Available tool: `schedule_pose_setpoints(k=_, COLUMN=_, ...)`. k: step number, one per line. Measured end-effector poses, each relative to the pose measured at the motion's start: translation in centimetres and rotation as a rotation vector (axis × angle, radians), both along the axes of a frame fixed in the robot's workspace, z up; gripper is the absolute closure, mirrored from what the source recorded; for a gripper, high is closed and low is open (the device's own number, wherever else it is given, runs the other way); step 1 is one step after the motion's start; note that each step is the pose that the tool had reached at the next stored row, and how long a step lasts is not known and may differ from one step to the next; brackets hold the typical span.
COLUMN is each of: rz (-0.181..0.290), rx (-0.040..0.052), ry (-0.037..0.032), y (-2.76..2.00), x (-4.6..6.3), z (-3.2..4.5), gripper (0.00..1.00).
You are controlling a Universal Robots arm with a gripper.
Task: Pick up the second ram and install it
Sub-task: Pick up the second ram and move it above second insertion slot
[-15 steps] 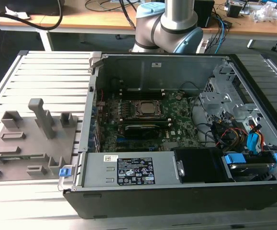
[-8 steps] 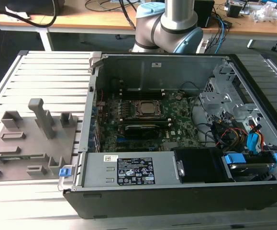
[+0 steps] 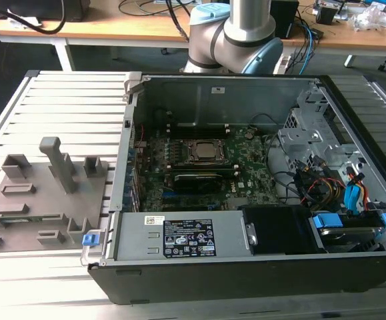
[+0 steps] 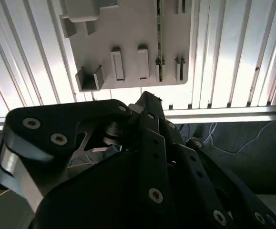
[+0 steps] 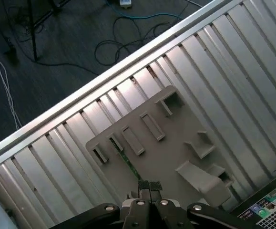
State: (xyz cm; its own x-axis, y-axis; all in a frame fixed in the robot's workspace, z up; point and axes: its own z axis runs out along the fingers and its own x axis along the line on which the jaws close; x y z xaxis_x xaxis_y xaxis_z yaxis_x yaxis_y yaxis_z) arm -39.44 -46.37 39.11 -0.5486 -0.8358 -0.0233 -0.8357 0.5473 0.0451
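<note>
Gripper (image 5: 149,186): in the first wrist view the fingertips are closed together with nothing between them. It hangs above the fixture (image 5: 176,143), tips lined up over one end of the ram (image 5: 126,160). By my reading it is clear of the ram, not touching.

Ram: sits on edge in the fixture, caught between small upright posts. The second wrist view shows it as a thin green line (image 4: 159,38). Judgement: edge-up seating leaves the long top edge free for a pinch across its thin faces.

Fixture lies on the ribbed table (image 3: 59,100), just beside the open case (image 3: 233,277), on the exterior view's left. Case lies on its side, panel off, so the board (image 3: 246,160) faces up. Pick-up not yet made.
</note>
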Motion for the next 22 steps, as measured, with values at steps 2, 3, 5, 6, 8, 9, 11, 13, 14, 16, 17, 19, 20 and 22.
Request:
schedule_pose_setpoints(k=2, rz=0.049, rx=-0.0001, ry=0.0, y=0.0, x=0.0, z=0.0, gripper=0.89)
schedule_pose_setpoints(k=3, rz=0.082, rx=0.0, ry=0.0, y=0.0, x=0.0, z=0.0, gripper=0.89)
schedule_pose_setpoints(k=5, rz=0.129, rx=0.0, ry=0.0, y=0.0, x=0.0, z=0.0, gripper=0.89)
schedule_pose_setpoints(k=6, rz=0.156, rx=0.0, ry=0.0, y=0.0, x=0.0, z=0.0, gripper=0.89)
schedule_pose_setpoints(k=8, rz=0.225, rx=-0.0001, ry=0.0, y=0.0, x=0.0, z=0.0, gripper=0.89)
schedule_pose_setpoints(k=9, rz=0.238, rx=0.0, ry=0.0, y=0.0, x=0.0, z=0.0, gripper=0.89)
schedule_pose_setpoints(k=11, rz=0.261, rx=0.0, ry=0.0, y=0.0, x=0.0, z=0.0, gripper=0.89)
schedule_pose_setpoints(k=13, rz=0.287, rx=0.0, ry=-0.0001, y=0.0, x=0.0, z=0.0, gripper=0.89)
schedule_pose_setpoints(k=14, rz=0.298, rx=0.0, ry=0.0, y=-0.01, x=0.0, z=0.0, gripper=0.89)
schedule_pose_setpoints(k=16, rz=0.331, rx=0.0, ry=0.0, y=0.0, x=0.0, z=0.0, gripper=0.89)
schedule_pose_setpoints(k=17, rz=0.341, rx=0.0, ry=0.0, y=0.0, x=0.0, z=0.0, gripper=0.89)
schedule_pose_setpoints(k=19, rz=0.369, rx=0.0, ry=0.0, y=0.0, x=0.0, z=0.0, gripper=0.89)
schedule_pose_setpoints(k=20, rz=0.38, rx=0.0, ry=0.0, y=0.0, x=0.0, z=0.0, gripper=0.89)
schedule_pose_setpoints(k=22, rz=0.421, rx=0.0, ry=0.0, y=0.0, x=0.0, z=0.0, gripper=0.89)
